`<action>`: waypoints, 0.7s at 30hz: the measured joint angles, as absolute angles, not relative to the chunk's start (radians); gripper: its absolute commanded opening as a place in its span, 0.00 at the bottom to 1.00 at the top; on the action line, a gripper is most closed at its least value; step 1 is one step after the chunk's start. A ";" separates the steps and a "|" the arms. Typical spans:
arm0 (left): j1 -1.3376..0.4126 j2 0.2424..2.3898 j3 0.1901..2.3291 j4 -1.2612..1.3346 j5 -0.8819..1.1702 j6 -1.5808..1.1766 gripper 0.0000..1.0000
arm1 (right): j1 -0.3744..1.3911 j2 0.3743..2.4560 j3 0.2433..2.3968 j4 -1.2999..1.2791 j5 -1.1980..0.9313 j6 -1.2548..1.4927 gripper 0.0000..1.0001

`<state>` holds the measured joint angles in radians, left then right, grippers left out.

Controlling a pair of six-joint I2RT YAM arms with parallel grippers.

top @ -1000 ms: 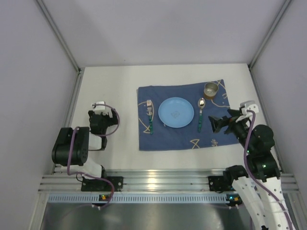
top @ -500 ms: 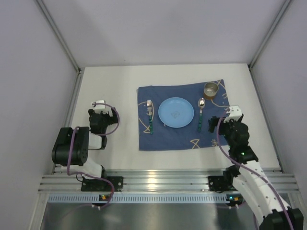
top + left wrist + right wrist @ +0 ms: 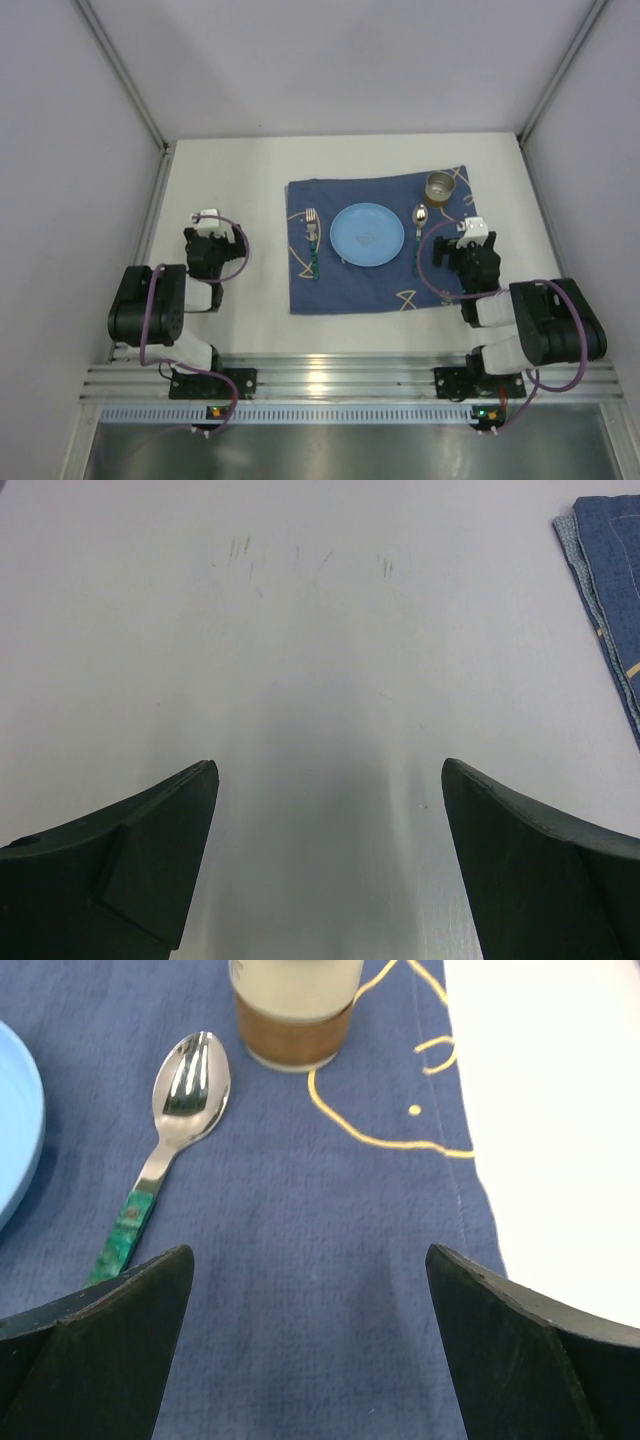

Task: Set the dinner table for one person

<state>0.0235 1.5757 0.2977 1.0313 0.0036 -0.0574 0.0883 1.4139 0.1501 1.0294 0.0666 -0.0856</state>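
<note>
The white dinner table (image 3: 235, 175) carries a dark blue fish-print cloth (image 3: 340, 285). On the cloth lie a light blue plate (image 3: 367, 235), a green-handled fork (image 3: 312, 240) to its left, a green-handled spoon (image 3: 418, 235) to its right and a brown-and-white cup (image 3: 439, 186) at the far right corner. My right gripper (image 3: 462, 245) is open and empty, low over the cloth's right part; its wrist view shows the spoon (image 3: 165, 1150), the cup (image 3: 295, 1010) and the plate's edge (image 3: 12, 1140). My left gripper (image 3: 207, 232) is open and empty over bare table (image 3: 320, 680).
Grey walls stand on three sides. Aluminium rails (image 3: 330, 380) run along the near edge where both arm bases sit. The cloth's left edge (image 3: 610, 600) shows at the right of the left wrist view.
My right arm has folded back and down, its gripper coming down from high above the cloth's right edge to low over the cloth's right part. The left arm has not moved.
</note>
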 measured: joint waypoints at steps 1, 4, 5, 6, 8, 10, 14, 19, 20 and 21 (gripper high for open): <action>0.023 1.576 0.298 1.031 0.004 -0.057 0.98 | 0.081 1.431 0.152 1.060 0.062 -0.088 1.00; 0.023 1.576 0.298 1.031 0.004 -0.057 0.99 | 0.071 1.436 0.163 1.103 0.058 -0.089 1.00; 0.023 1.576 0.298 1.031 0.004 -0.057 0.98 | 0.069 1.437 0.173 1.107 0.061 -0.087 1.00; 0.023 1.576 0.298 1.031 0.004 -0.057 0.99 | 0.069 1.438 0.186 1.114 0.068 -0.085 1.00; 0.023 1.576 0.298 1.031 0.004 -0.057 0.99 | 0.069 1.440 0.200 1.124 0.077 -0.083 1.00; 0.023 1.576 0.298 1.031 0.004 -0.057 0.98 | 0.069 1.442 0.205 1.134 0.084 -0.082 1.00; 0.023 1.576 0.298 1.031 0.004 -0.057 0.99 | 0.069 1.442 0.205 1.137 0.088 -0.082 1.00; 0.023 1.576 0.298 1.031 0.004 -0.057 0.98 | 0.069 1.442 0.205 1.137 0.090 -0.082 1.00; 0.023 1.576 0.298 1.031 0.004 -0.057 0.98 | 0.069 1.442 0.205 1.137 0.089 -0.082 1.00; 0.023 1.576 0.298 1.031 0.004 -0.057 0.98 | 0.069 1.442 0.205 1.137 0.090 -0.082 1.00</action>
